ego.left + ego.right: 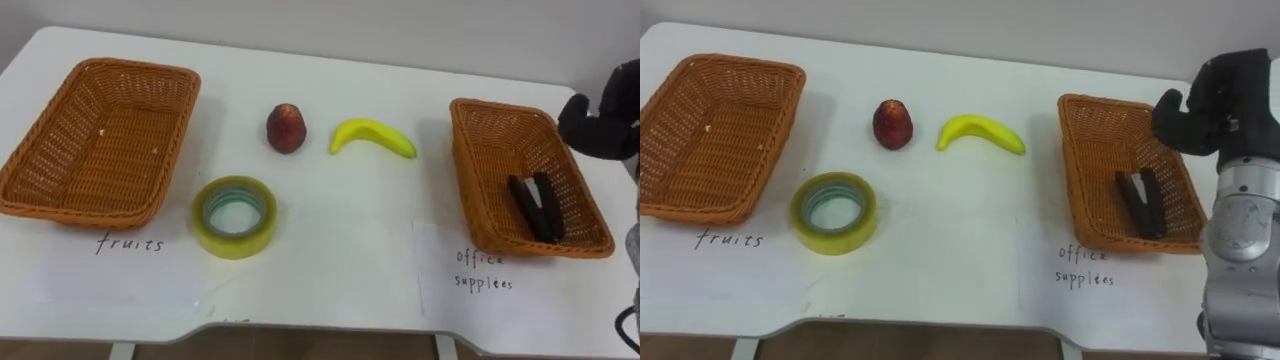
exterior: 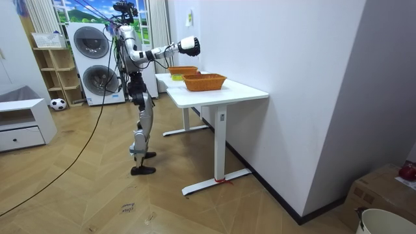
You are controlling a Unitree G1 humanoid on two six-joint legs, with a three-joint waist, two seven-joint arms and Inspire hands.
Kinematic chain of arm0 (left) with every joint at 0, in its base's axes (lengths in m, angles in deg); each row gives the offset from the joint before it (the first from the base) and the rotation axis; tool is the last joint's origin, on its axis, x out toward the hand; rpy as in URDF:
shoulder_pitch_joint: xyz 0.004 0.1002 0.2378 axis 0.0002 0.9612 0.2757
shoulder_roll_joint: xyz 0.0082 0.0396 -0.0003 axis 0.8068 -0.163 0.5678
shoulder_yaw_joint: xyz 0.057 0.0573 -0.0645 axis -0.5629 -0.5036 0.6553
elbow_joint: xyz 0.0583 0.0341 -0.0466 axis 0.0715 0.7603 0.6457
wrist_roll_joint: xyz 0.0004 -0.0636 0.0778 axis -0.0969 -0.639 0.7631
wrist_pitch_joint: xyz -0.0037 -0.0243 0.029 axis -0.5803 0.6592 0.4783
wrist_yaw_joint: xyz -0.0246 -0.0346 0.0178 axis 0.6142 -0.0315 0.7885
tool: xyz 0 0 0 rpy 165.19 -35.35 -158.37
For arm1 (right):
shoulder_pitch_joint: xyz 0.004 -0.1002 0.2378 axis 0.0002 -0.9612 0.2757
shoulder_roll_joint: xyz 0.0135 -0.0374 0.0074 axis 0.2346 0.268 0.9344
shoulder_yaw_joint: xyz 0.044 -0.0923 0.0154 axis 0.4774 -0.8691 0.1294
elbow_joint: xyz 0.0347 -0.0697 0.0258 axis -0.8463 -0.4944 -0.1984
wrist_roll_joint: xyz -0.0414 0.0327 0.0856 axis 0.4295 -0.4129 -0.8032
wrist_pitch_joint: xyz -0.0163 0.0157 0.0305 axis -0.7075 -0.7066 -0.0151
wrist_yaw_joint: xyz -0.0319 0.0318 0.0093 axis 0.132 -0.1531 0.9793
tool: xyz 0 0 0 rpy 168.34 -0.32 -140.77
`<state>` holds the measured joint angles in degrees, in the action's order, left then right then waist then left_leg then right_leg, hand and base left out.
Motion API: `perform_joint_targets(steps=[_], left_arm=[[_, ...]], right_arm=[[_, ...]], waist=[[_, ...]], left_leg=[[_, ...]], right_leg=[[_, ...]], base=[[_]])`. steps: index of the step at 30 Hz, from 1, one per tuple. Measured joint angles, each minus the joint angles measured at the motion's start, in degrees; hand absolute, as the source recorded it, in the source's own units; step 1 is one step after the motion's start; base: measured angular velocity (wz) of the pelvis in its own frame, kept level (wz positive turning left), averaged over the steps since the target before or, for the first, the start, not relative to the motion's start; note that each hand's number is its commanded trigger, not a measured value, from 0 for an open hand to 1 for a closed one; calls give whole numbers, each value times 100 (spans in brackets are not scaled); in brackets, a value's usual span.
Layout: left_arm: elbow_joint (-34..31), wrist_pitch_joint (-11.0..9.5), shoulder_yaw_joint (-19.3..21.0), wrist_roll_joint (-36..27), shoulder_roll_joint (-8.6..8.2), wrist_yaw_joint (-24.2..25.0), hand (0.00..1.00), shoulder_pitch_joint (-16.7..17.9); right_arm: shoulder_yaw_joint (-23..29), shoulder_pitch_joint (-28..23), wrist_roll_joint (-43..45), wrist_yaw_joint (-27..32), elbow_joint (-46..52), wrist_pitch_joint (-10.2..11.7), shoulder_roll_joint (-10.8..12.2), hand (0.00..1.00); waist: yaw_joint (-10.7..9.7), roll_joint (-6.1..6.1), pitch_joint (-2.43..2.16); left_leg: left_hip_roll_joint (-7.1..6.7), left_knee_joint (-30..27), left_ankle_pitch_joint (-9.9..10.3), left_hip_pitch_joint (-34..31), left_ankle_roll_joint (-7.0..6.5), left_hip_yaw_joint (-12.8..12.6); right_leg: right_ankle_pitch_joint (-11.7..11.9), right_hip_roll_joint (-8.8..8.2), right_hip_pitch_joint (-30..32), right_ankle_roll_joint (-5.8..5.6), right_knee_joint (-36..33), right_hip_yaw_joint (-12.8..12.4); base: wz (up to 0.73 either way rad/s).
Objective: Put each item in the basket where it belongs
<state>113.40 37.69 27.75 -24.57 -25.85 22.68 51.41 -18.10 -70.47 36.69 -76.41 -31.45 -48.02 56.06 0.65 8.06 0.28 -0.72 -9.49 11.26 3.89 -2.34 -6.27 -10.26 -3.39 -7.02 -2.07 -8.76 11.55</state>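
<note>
- White table, smooth, rounded corners; handwritten "fruits" and "office supplies" below the baskets.
- Left basket: rectangular brown wicker.
- Right basket: matching weave, holding a black stapler.
- Right hand, dark, above that basket's right rim; open or closed, I cannot tell.
- Yellowish tape roll, glossy ring, lying flat mid-table.
- Curved yellow banana beside a red apple, both on the table.

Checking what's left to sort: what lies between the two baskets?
Three things, seen in the left eye view: a red fruit, a banana beside it, and a tape roll nearer the front edge.
</note>
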Motion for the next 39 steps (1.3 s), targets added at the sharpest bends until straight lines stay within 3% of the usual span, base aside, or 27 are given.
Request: perform_joint_targets(steps=[3,9,19,25,39], left_arm=[[0,-9,-71,0,-10,-1,0,-20],[0,-17,-98,5,-6,5,0,-41],[-59,-15,-107,43,72,2,0,-38],[-54,-28,-187,-6,76,-163,0,-74],[248,-85,-222,8,64,-70,0,-180]], right_arm=[[-120,-16,2,-129,-144,2,1,0],[-120,-17,24,-275,-193,9,1,0],[-130,-32,-26,-350,358,33,1,0],[-308,-32,-138,-304,552,176,1,0],[-539,18,-261,-429,1438,165,0,0]], waist=[[-1,-45,30],[16,-74,16],[112,-78,-48],[122,-110,-25],[152,-153,2]], left_leg=[[2,1,0,-7,0,-3],[8,6,0,0,0,-6],[-2,-4,0,6,-1,-2],[0,1,0,90,-1,31],[-2,0,0,6,0,19]], right_leg=[[0,-6,9,0,1,-5],[0,-5,10,0,-2,2],[0,-2,-7,0,-4,-37],[0,-5,-106,0,-2,-57],[0,1,-45,0,-7,32]], base=[[0],[0],[-1],[2],[0]])
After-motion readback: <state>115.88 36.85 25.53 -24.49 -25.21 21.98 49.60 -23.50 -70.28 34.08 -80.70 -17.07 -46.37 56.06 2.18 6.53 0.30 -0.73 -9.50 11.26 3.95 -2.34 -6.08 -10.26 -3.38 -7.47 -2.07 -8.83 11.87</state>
